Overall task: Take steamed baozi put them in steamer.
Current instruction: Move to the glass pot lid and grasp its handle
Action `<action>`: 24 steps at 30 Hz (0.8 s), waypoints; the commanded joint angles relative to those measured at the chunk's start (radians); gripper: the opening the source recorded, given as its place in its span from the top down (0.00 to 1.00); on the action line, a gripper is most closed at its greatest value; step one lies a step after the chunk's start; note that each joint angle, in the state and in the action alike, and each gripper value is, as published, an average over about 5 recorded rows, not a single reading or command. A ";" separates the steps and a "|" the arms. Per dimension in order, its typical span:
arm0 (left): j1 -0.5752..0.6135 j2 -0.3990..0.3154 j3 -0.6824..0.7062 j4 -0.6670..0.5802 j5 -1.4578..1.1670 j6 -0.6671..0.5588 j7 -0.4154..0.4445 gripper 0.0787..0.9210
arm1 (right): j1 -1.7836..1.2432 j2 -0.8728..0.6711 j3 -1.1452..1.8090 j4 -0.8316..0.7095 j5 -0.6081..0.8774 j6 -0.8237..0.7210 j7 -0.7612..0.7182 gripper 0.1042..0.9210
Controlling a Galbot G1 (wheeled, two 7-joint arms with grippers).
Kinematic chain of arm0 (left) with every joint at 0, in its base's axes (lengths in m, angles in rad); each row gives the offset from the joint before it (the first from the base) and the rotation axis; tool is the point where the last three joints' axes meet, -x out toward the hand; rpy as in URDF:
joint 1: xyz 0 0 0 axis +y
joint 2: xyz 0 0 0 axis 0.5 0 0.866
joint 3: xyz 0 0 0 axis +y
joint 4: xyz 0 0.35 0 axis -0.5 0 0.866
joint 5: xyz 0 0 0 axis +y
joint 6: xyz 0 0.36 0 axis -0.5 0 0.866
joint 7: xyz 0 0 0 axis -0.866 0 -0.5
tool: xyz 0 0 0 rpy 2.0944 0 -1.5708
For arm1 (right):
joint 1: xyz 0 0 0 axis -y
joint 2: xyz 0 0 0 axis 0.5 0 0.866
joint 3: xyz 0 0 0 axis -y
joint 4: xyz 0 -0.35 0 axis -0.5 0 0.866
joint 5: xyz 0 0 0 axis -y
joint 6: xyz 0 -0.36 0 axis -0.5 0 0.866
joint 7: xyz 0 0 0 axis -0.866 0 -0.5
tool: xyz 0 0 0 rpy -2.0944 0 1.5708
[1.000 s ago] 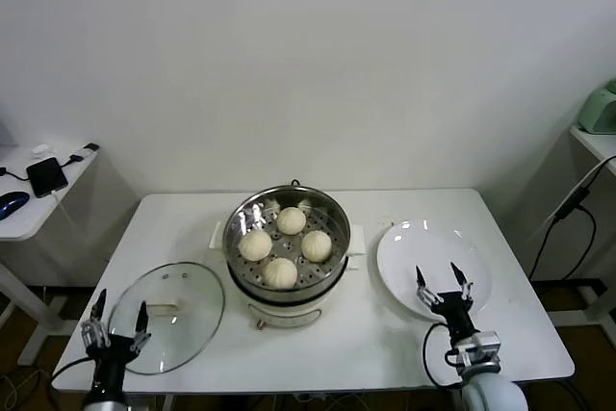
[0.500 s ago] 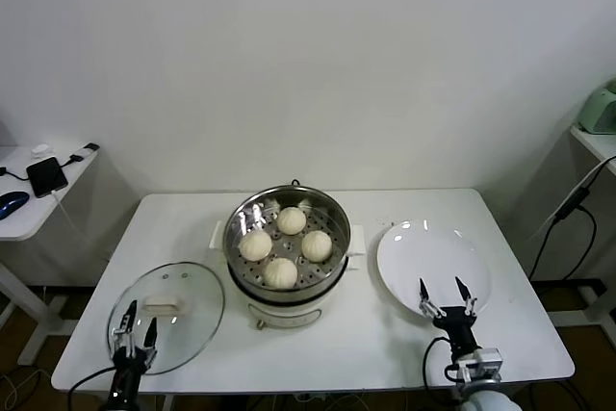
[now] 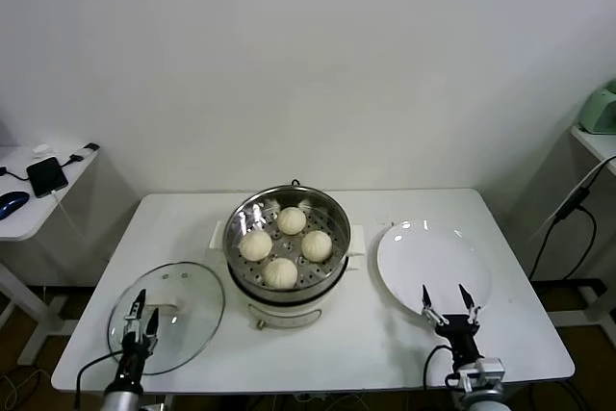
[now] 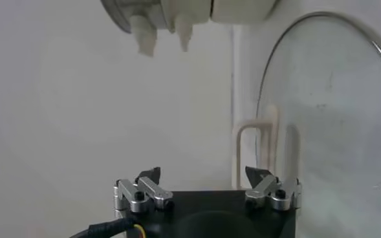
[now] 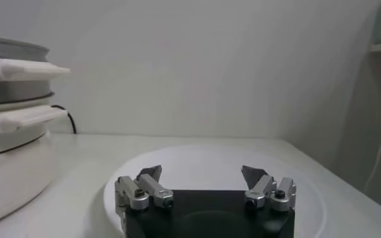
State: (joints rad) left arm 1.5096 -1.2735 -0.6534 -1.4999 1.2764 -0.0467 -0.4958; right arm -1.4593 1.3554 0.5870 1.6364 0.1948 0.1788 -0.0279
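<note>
Cream-white baozi (image 3: 280, 271), all four, are sitting in the steamer (image 3: 288, 249) mid-desk. I'm seeing my left hand (image 3: 141, 308) hanging open over the glass lid (image 3: 166, 316) near the front-left corner, my right hand (image 3: 447, 301) open at the white plate's (image 3: 433, 257) front rim.

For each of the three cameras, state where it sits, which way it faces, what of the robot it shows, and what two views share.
Head view: high, looking down at the table, steamer with four baozi; left gripper and right gripper at the near edge.
Left wrist view: on the left arm, facing the glass lid; open fingers.
Right wrist view: low, facing across the plate; open fingers.
Shared: both wrist views catch the steamer.
</note>
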 commanded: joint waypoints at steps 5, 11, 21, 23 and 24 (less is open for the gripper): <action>-0.066 0.011 0.012 0.075 0.012 0.004 -0.003 0.12 | -0.022 0.010 0.005 0.022 -0.012 0.000 0.001 0.12; -0.060 0.012 0.020 0.090 0.009 0.020 0.006 0.25 | -0.027 0.011 0.003 0.029 -0.025 -0.001 -0.002 0.12; -0.098 0.006 0.026 0.141 0.018 0.018 -0.001 0.60 | -0.033 0.025 -0.001 0.031 -0.039 0.000 -0.005 0.12; -0.104 0.005 0.027 0.149 0.020 0.017 -0.002 0.66 | -0.035 0.028 -0.001 0.031 -0.041 0.000 -0.006 0.12; -0.105 0.005 0.027 0.151 0.021 0.017 -0.003 0.70 | -0.035 0.029 -0.002 0.032 -0.041 0.000 -0.006 0.12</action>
State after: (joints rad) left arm 1.4273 -1.2672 -0.6280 -1.3853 1.2952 -0.0323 -0.4967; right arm -1.4920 1.3787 0.5862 1.6645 0.1596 0.1781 -0.0324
